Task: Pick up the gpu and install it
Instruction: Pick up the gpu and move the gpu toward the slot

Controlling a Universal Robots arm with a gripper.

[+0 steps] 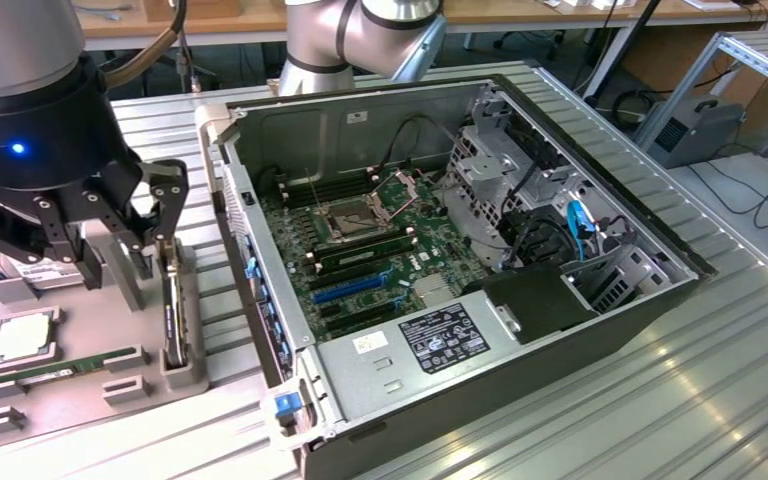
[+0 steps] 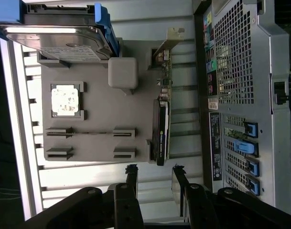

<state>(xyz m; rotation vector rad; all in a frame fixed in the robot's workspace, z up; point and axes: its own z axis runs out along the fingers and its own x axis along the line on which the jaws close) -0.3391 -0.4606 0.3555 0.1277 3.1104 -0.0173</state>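
The gpu stands on its edge in a slot of the grey parts holder, at the exterior view's left of the open computer case. In the wrist view the gpu is a thin black card whose silver bracket is at its far end. My gripper hovers above the holder, close to the gpu and apart from it. It is open, with nothing between its fingers. Seen from the wrist, the gap of the gripper lines up roughly with the card's near end.
The holder also carries a silver hard drive, a processor chip and a green memory stick. The case's back panel rises right beside the gpu. Blue slot latches line that panel. Everything rests on a ribbed metal table.
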